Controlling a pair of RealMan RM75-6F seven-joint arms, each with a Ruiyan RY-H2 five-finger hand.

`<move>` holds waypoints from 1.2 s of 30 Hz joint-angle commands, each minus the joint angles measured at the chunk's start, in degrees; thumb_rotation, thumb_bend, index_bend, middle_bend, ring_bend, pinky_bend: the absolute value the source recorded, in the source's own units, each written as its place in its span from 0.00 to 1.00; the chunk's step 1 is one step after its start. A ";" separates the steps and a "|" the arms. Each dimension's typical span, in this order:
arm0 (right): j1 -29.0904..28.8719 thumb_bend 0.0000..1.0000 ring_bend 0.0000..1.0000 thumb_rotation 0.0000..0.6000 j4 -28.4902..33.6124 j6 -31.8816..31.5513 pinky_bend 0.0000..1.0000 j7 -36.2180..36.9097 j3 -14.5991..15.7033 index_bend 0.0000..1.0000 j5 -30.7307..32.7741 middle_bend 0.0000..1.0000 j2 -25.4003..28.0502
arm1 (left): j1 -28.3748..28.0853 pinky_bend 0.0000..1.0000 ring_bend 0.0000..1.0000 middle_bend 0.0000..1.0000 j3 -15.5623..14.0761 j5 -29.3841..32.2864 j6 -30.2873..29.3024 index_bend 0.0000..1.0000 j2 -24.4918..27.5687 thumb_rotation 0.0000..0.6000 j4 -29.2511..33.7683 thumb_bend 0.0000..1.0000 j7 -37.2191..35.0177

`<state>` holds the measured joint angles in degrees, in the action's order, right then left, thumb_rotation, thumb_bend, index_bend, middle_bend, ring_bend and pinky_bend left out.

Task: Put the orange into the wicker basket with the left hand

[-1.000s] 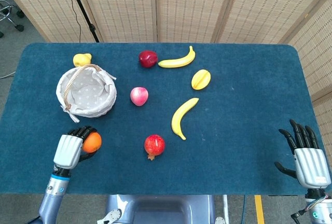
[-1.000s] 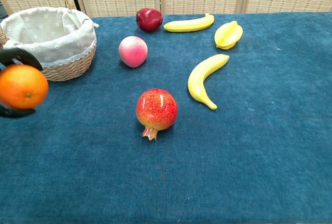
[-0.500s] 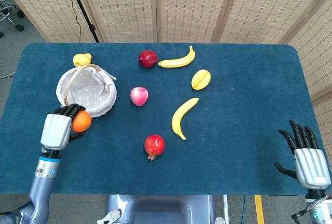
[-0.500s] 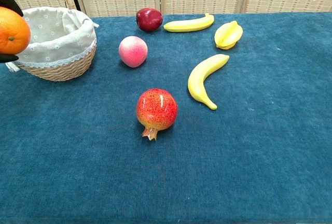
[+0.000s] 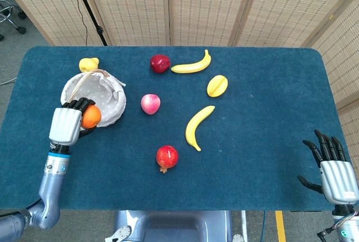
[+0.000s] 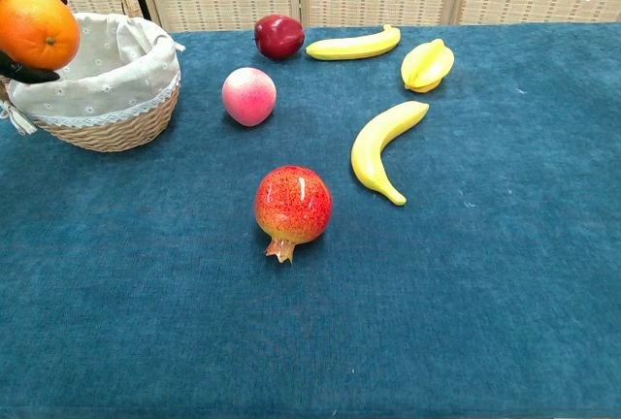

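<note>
My left hand (image 5: 67, 125) grips the orange (image 5: 91, 116) and holds it in the air over the near rim of the wicker basket (image 5: 112, 110). In the chest view the orange (image 6: 38, 26) hangs at the top left above the basket (image 6: 116, 118), with dark fingers (image 6: 24, 72) curled around it. The basket has a white cloth lining and a handle, and nothing shows inside it. My right hand (image 5: 335, 170) hovers above the table's near right corner with fingers spread and nothing in it.
On the blue table lie a pomegranate (image 5: 166, 157), a pink peach (image 5: 150, 103), a red apple (image 5: 160, 63), two bananas (image 5: 197, 126) (image 5: 193, 65), a yellow starfruit (image 5: 217, 85) and a yellow fruit (image 5: 88, 64) behind the basket.
My left hand has lifted the orange off the table level and carried it away from me, from beside the pomegranate's left up to the basket's near rim. The right hand has stayed put.
</note>
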<state>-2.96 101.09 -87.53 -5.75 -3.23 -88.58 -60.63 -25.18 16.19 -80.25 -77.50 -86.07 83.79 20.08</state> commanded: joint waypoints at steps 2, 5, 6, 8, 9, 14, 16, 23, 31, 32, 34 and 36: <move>0.10 0.00 0.00 1.00 -0.01 -0.16 0.00 0.25 0.03 0.18 -0.08 0.00 0.07 | -0.65 0.55 0.54 0.51 0.74 1.07 0.10 0.69 0.44 1.00 0.09 0.30 0.78; 0.17 0.00 0.00 1.00 0.02 -0.24 0.00 0.39 0.04 0.18 -0.08 0.00 0.12 | -0.98 0.55 0.53 0.50 1.26 2.00 -0.07 0.69 0.55 1.00 -0.32 0.30 1.66; 0.17 0.00 0.00 1.00 0.05 -0.23 0.00 0.41 0.05 0.18 -0.15 0.00 0.17 | -1.09 0.55 0.51 0.49 1.43 2.48 0.01 0.67 0.59 1.00 -0.40 0.30 1.76; 0.15 0.00 0.00 1.00 0.10 -0.16 0.00 0.56 0.16 0.18 -0.35 0.00 0.21 | -1.31 0.52 0.47 0.45 1.51 3.11 0.42 0.61 0.84 1.00 -0.49 0.29 1.58; 0.15 0.00 0.00 1.00 0.15 -0.14 0.00 0.65 0.23 0.18 -0.50 0.00 0.24 | -1.40 0.47 0.42 0.39 1.48 3.28 0.57 0.56 1.00 1.00 -0.60 0.28 1.49; 0.26 0.00 0.00 1.00 0.25 -0.35 0.00 1.12 0.40 0.19 -1.01 0.00 0.44 | -1.74 0.11 0.09 0.06 0.93 6.03 3.12 0.24 2.47 1.00 -0.03 0.21 3.31; 0.27 0.00 0.00 1.00 0.29 -0.40 0.00 1.31 0.41 0.20 -1.09 0.00 0.53 | -1.84 0.03 0.01 0.00 0.70 7.67 4.47 0.11 3.38 1.00 1.14 0.16 4.57; 0.28 0.00 0.00 1.00 0.22 -0.34 0.00 1.25 0.52 0.20 -1.29 0.00 0.50 | -2.12 0.00 0.00 0.00 -0.02 9.18 5.21 0.01 5.13 1.00 4.25 0.11 5.79; 0.25 0.00 0.00 1.00 0.15 -0.28 0.00 1.42 0.50 0.21 -1.36 0.00 0.61 | -1.25 0.00 0.00 0.00 -2.12 6.08 2.74 0.01 6.62 1.00 7.53 0.11 3.97; 0.23 0.00 0.00 1.00 0.07 -0.23 0.00 1.44 0.48 0.21 -1.30 0.00 0.57 | -0.74 0.00 0.00 0.00 -2.78 5.06 1.99 0.01 7.24 1.00 8.69 0.11 3.88; 0.19 0.00 0.00 1.00 0.01 -0.16 0.00 1.55 0.44 0.21 -1.24 0.00 0.57 | 0.51 0.00 0.00 0.00 -4.45 2.31 -0.10 0.01 8.65 1.00 11.24 0.11 4.39; 0.17 0.00 0.00 1.00 -0.03 -0.05 0.00 1.44 0.40 0.21 -1.03 0.00 0.51 | 3.25 0.00 0.00 0.00 -7.60 -2.20 -4.00 0.01 10.59 1.00 15.06 0.11 4.85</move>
<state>-2.77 101.07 -87.62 -4.26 -2.81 -89.66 -60.10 -24.74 11.86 -78.08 -77.61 -77.81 94.90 24.58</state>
